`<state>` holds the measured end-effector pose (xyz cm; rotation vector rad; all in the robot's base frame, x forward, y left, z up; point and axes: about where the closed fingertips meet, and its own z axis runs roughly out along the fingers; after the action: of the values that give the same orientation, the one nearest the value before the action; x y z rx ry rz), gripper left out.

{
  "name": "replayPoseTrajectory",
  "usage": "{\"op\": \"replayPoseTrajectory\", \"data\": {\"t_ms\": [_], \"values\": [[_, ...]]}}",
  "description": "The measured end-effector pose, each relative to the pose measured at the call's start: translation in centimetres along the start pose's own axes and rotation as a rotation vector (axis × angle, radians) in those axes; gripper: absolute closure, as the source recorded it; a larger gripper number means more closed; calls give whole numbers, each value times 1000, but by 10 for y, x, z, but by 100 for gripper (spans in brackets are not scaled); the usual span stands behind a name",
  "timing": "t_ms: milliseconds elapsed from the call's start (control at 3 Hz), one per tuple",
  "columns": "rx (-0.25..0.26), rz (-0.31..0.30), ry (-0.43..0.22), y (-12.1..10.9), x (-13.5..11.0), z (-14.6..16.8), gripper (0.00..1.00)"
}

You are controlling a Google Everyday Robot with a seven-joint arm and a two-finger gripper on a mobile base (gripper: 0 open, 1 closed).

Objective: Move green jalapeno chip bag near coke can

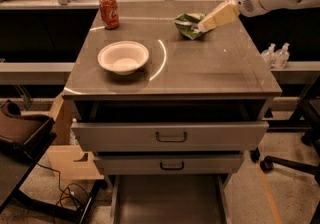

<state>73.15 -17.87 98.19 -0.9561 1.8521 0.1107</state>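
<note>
The green jalapeno chip bag [187, 24] lies crumpled at the back right of the grey cabinet top [200, 68]. The coke can [109, 11] stands upright at the back left corner. My gripper [204, 26] comes in from the upper right on a white arm, and its cream-coloured tip sits on the bag's right edge, partly covering it. The bag and the can are about a bowl's width and more apart.
A white bowl [123, 57] sits in front of the can. Below the top, two drawers [171, 136] stand pulled partly out. Two small bottles [276, 55] stand on a ledge to the right. A chair base [290, 163] is on the floor at right.
</note>
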Motion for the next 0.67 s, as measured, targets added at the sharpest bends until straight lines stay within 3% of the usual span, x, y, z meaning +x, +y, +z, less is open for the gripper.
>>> {"op": "replayPoseTrajectory", "data": {"t_ms": [667], "values": [[-53,41,-2,-19,12,81,0]]}}
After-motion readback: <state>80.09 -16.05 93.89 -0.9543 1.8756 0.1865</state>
